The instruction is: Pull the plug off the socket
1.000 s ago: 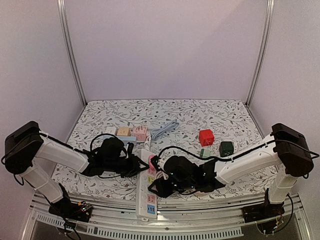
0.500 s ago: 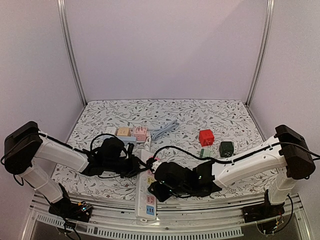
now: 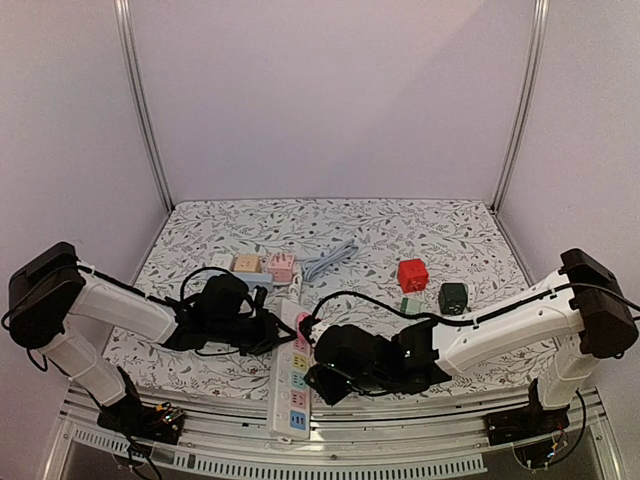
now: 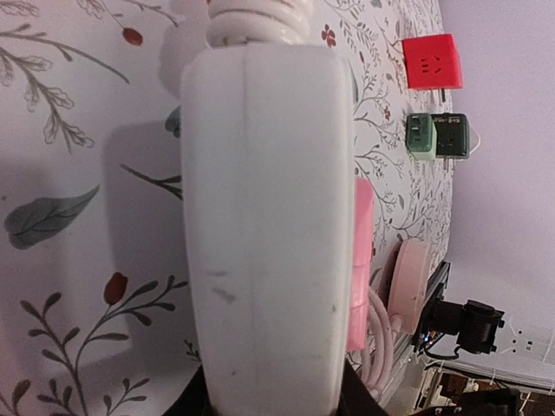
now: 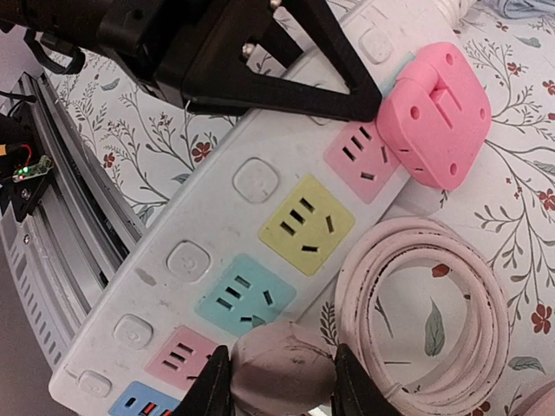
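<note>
Keeps right fingers (image 5: 213, 386) clamped on plug (image 5: 282, 368), left fingers (image 5: 286, 82) clamped on power strip (image 5: 217, 221); shifts plug away from left fingers, apparently clear of sockets (image 5: 299, 225).

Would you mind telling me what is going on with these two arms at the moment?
The two arms are working on a white power strip to get a plug out of it. The left gripper is clamped on the strip, steadying it. The right gripper is closed on a pale rounded plug at the strip's edge, beside a coiled pale cord. The sockets next to it are empty, so that plug looks to be out. A pink plug sits on the strip near the left gripper.
</note>
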Controlling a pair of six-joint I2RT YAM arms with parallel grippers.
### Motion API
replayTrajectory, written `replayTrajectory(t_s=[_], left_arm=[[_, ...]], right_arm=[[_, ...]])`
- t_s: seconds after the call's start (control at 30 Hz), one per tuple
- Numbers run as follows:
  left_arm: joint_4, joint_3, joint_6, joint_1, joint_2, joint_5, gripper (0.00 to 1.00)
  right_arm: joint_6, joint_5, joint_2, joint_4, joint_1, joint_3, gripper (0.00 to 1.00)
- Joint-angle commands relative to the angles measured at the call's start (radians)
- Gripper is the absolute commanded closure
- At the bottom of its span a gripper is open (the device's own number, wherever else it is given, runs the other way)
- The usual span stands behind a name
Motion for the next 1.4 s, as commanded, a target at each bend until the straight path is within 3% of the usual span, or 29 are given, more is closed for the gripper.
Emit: replayTrajectory(t_s=[0.0,0.5,0.77,1.37], left_arm=[[-0.055,-0.006,0.116,0.012,0.001,-0.054,0.79],[-0.056,-0.03,0.154,0.016,-0.122,-0.054,0.79],[-0.084,-0.034,0.179,0.032,-0.212,-0.019,0.79],[-0.025,-0.04,0.177,0.044,-0.244,0.085,0.78]], right_arm=[[-0.001,0.02,-0.058,-0.057,-0.015,-0.04,1.0],[0.041,0.069,-0.136,-0.074,-0.148,-0.191,1.0],[0.028,0.101,-0.216,-0.083,-0.289,-0.297,1.0],[-0.016,0.064,-0.267,-0.083,-0.649,-0.384,1.0]])
